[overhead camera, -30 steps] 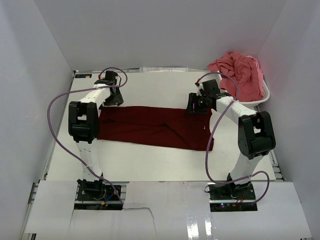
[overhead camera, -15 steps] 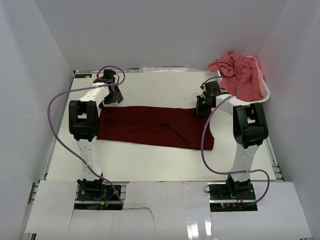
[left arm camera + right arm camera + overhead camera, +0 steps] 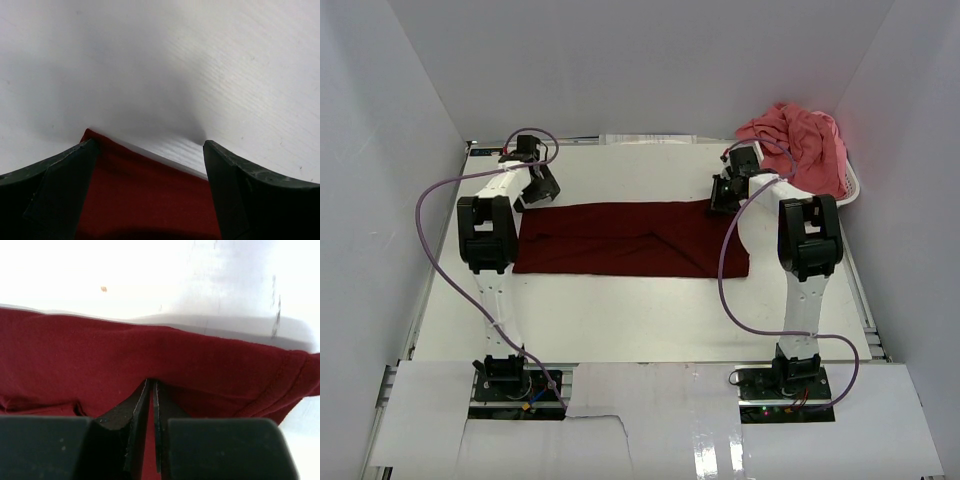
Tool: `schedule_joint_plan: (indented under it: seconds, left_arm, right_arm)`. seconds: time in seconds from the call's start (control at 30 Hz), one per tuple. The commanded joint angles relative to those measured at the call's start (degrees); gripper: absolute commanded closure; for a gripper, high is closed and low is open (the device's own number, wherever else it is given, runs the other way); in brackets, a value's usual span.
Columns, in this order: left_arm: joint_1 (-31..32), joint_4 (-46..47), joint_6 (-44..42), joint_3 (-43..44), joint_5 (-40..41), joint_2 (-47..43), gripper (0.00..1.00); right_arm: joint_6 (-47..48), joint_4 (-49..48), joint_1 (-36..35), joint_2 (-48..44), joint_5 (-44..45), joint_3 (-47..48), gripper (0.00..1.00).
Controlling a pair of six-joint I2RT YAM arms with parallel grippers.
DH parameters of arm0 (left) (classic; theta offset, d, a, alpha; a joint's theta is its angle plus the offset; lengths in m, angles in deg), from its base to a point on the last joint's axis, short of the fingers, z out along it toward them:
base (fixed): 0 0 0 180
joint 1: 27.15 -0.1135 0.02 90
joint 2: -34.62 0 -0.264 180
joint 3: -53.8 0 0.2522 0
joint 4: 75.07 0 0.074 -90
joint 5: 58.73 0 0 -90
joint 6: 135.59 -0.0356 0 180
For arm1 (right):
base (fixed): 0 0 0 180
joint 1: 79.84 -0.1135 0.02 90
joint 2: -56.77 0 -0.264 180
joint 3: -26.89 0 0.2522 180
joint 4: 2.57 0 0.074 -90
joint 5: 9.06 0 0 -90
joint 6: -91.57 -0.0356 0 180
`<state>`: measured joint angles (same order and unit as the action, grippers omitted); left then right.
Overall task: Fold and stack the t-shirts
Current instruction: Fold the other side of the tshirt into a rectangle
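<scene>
1. The white table (image 3: pixel 620 310) is smooth, with a faint grain in the left wrist view. The strip of it nearest the arm bases is bare.
2. Beyond that strip lies the maroon t-shirt (image 3: pixel 630 240). It is spread flat as a long band running left to right, with a soft diagonal crease near its middle. The cloth is matte and plain, and a stitched hem shows at its right end in the right wrist view.
3. The right gripper (image 3: pixel 723 197) is at the shirt's far right corner. Its dark jaws are pressed almost together, with only a thin slit between them. Their tips (image 3: pixel 151 386) pinch a fold of the maroon t-shirt (image 3: pixel 100 360) just inside its far edge, and the cloth bunches slightly around them.
4. The left gripper (image 3: pixel 540 188) is at the shirt's far left corner with its jaws spread wide and nothing held. From its wrist camera, the left gripper (image 3: pixel 150 144) straddles the corner of the maroon t-shirt (image 3: pixel 145 195). The cloth lies between the two black fingers (image 3: pixel 55 185), and I cannot tell whether they touch it.
5. Farthest back, in the right corner, a coral t-shirt (image 3: pixel 800 140) is heaped in crumpled folds in a white plastic basket (image 3: pixel 848 192). It is well apart from the left gripper and near the right one.
</scene>
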<state>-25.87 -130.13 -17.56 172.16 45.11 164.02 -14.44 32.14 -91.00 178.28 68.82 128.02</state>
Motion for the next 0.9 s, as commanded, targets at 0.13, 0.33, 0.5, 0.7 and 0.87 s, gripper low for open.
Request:
schedule_joint_plan:
  seconds: [0.13, 0.33, 0.5, 0.7, 0.87]
  left_arm:
    - [-5.3, 1.7, 0.5, 7.6, -2.6, 3.6, 0.02]
    - [-4.2, 3.1, -0.7, 11.9, -5.9, 1.7, 0.02]
    - [-2.5, 3.5, -3.1, 10.2, -5.1, -6.2, 0.02]
    - [0.3, 3.8, -2.4, 4.1, -11.3, -13.7, 0.02]
    - [0.7, 4.1, -0.4, -2.2, -19.3, -16.9, 0.02]
  right_arm:
    - [2.8, 1.9, 0.6, 3.6, 2.7, 4.1, 0.86]
    - [4.1, -0.8, 0.5, 1.5, -1.6, 3.9, 0.45]
    - [4.1, -3.4, 0.4, -2.0, -7.6, 0.9, 0.40]
    - [4.8, -4.6, -0.3, -4.9, -12.3, -3.3, 0.43]
    - [4.8, -6.5, -1.1, -4.7, -15.4, -5.1, 0.45]
